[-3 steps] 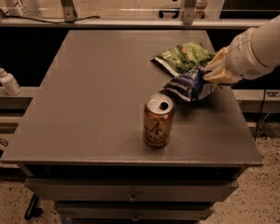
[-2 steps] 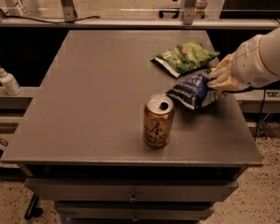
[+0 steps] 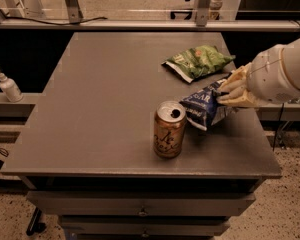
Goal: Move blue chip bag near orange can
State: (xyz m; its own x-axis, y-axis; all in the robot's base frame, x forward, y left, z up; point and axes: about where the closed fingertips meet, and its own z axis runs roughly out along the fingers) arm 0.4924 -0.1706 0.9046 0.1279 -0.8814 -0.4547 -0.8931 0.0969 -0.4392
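The orange can stands upright near the front edge of the grey table, with dark script on its side and an open silver top. The blue chip bag is just to the right of the can and almost touches it. My gripper comes in from the right on a white arm and is shut on the bag's right end, holding it at or just above the tabletop. The bag's right part is hidden behind the fingers.
A green chip bag lies behind the blue one, towards the table's far right. A white pump bottle stands on a lower shelf at the left. The table's right edge runs just under my arm. Drawers sit below the front edge.
My gripper has carried the blue chip bag forward and to the left, away from the green bag and close to the can. The can has not moved.
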